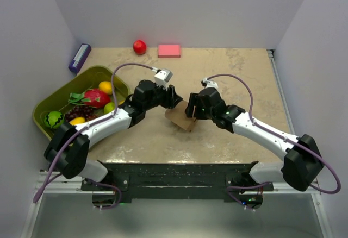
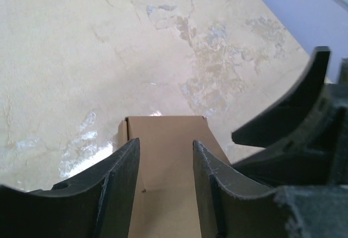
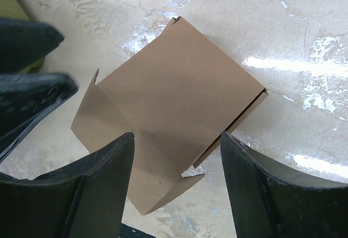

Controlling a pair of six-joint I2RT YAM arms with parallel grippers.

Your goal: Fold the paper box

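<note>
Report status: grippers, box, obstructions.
Left gripper open, above the box. Right gripper open, over it too. Box partly folded, flaps loose, on the table. Nothing in the way; fruit tray away on the left.

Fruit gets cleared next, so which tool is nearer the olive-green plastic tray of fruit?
Left. The left tool sits on the side of the brown cardboard box facing the olive-green tray; the right tool sits on the box's opposite side, farther away.

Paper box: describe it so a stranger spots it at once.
On the beige marbled table, look mid-table where the two pairs of jaws meet; the paper box sits there. It alone is plain brown cardboard, unlike the pink block and purple box farther back.
</note>
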